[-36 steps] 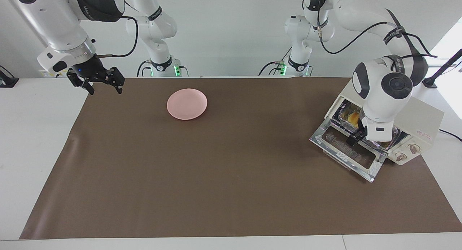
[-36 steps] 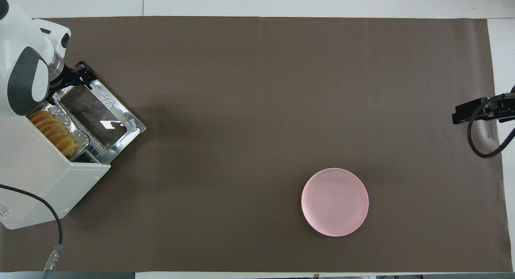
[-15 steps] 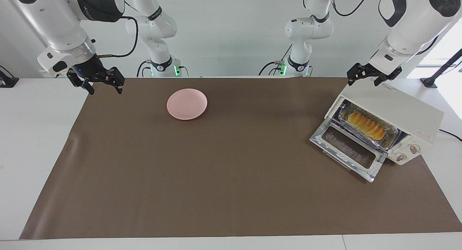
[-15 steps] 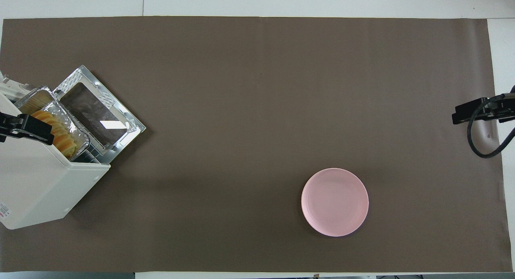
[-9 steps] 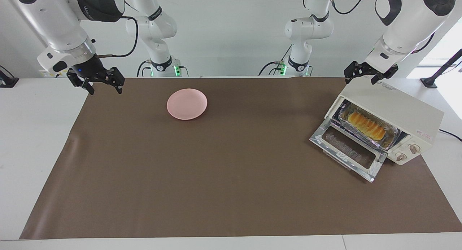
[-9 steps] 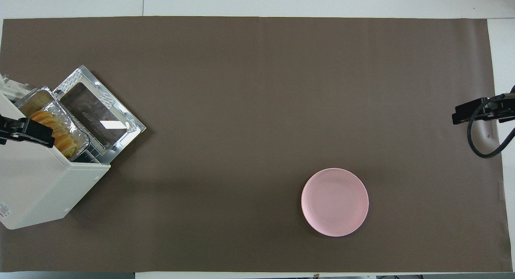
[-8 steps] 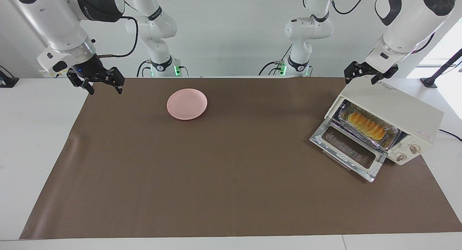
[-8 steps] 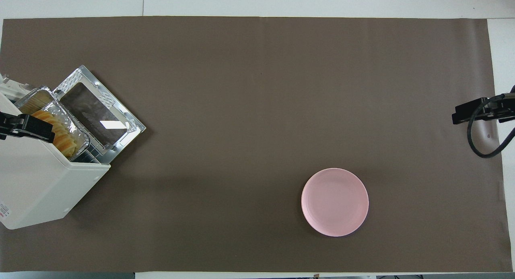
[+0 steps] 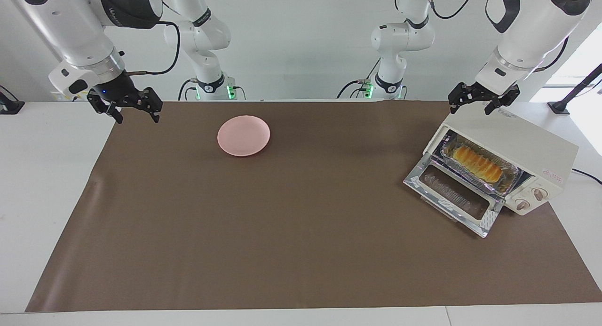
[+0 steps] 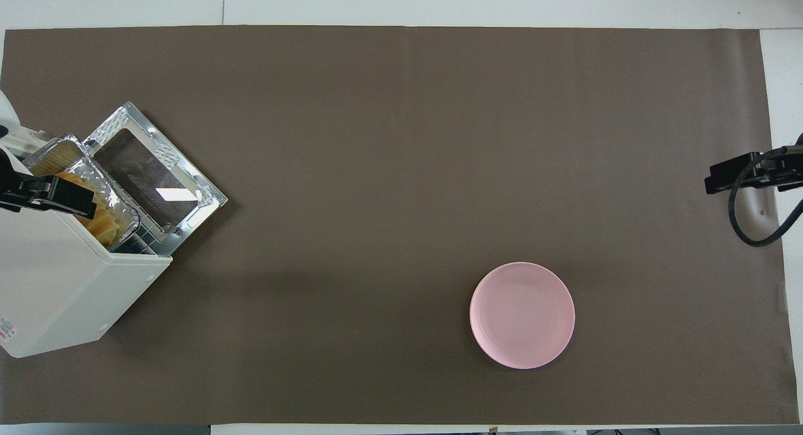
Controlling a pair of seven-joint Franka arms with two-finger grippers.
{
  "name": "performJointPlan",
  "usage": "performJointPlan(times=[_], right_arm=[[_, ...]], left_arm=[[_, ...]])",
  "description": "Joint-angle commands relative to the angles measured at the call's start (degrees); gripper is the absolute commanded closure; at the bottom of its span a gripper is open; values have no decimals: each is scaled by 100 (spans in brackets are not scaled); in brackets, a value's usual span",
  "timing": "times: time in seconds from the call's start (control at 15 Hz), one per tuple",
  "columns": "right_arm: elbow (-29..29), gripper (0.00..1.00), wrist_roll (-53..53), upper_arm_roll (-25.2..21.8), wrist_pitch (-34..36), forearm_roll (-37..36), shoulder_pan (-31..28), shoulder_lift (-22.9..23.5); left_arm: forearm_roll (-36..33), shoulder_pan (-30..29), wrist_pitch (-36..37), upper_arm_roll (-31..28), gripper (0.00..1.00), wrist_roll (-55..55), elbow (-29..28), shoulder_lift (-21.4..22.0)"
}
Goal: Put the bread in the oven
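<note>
Bread (image 9: 477, 157) sits in foil tray (image 9: 510, 168) inside oven (image 9: 517, 142), right of frame, door (image 9: 454, 194) down. Left gripper (image 9: 482, 98) above oven, wide, empty; right gripper (image 9: 127, 105) upper left, wide, waiting. Risk: protruding tray could block door closing. Brown mat (image 9: 301, 232), white table, pink plate (image 9: 243, 135).

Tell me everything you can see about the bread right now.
The bread is a small, elongated golden-yellow loaf with crosswise ridges like stacked slices. It lies flat in a crinkled silver foil tray that sits in the mouth of the cream-white oven, whose glass door hangs open. Nothing grips it.
</note>
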State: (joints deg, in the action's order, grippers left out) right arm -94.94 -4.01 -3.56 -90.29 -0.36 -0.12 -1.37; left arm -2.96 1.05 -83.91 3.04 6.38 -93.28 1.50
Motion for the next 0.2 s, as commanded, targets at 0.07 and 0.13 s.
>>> performJointPlan(times=[0.07,0.13], right_arm=[[-121,0,-126,13,-6,-105,-5,-110],[-121,0,-126,13,3,-105,-14,-110]], left_arm=[[68,62,-3,-40,0,65,-59,114],[68,62,-3,-40,0,57,-67,114]])
